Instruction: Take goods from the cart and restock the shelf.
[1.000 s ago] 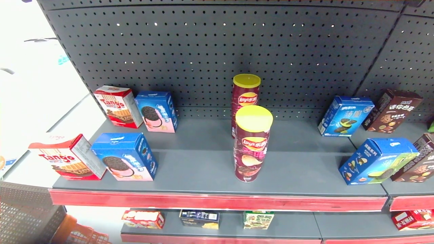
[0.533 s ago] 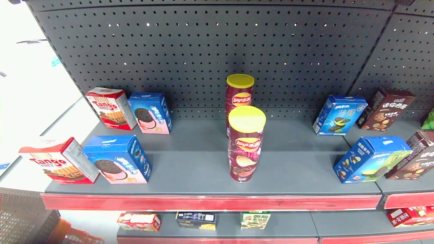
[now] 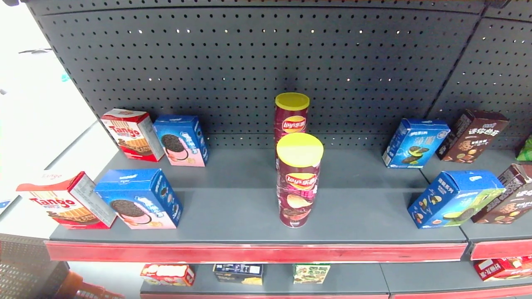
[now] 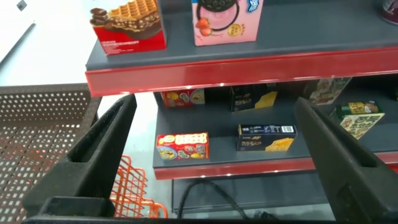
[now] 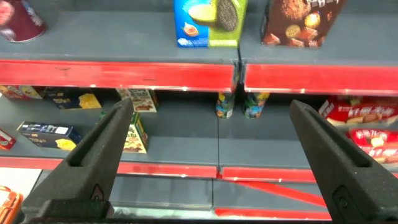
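Maroon front can hides much of rear can; left gripper, right gripper gape empty.

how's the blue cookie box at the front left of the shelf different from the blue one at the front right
The front-left blue box has a pink lower face picturing one dark sandwich cookie; the front-right blue box turns green there, with several smaller cookies. The front-left blue box stands beside a red wafer box, the front-right blue box beside a brown box. Both have blue tops and stand in the front row of the shelf.
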Motion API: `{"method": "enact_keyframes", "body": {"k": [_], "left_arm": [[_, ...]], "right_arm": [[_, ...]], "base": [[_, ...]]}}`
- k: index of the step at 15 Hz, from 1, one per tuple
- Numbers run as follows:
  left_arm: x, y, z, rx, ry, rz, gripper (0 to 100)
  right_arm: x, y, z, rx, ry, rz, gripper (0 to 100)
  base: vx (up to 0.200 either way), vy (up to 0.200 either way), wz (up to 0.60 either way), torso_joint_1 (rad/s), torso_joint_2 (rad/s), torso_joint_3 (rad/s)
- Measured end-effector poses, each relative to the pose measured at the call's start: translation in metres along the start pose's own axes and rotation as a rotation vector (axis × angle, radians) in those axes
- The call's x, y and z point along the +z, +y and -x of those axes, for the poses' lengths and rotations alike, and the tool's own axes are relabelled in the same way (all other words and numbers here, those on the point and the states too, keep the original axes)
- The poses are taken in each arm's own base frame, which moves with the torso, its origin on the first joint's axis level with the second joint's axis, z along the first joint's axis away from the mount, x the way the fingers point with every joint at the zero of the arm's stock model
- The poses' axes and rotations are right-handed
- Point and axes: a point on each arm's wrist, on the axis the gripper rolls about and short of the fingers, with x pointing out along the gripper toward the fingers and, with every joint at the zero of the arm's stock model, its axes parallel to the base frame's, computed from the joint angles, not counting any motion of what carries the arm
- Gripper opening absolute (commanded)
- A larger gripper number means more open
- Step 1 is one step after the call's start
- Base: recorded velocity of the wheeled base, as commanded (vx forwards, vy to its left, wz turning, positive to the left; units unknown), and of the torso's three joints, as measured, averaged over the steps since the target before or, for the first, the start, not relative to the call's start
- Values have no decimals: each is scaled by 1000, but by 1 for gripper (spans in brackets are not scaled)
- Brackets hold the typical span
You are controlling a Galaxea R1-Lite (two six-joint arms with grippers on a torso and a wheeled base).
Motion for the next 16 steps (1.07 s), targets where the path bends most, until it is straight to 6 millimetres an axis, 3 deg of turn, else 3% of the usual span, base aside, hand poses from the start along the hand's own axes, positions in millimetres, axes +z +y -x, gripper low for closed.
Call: {"method": "enact_keyframes", "body": {"k": [4,7,16], "left_arm": [[0,0,0,0,0,-6,100],[0,0,0,-2,0,-7,100],[0,0,0,-3,0,-6,100]], "right_arm": [[0,0,0,1,1,0,100],[0,0,0,1,1,0,100],[0,0,0,1,1,0,100]], "base": [[0,0,0,0,0,0],[-200,0,0,9,9,4],[0,0,0,0,0,0]]}}
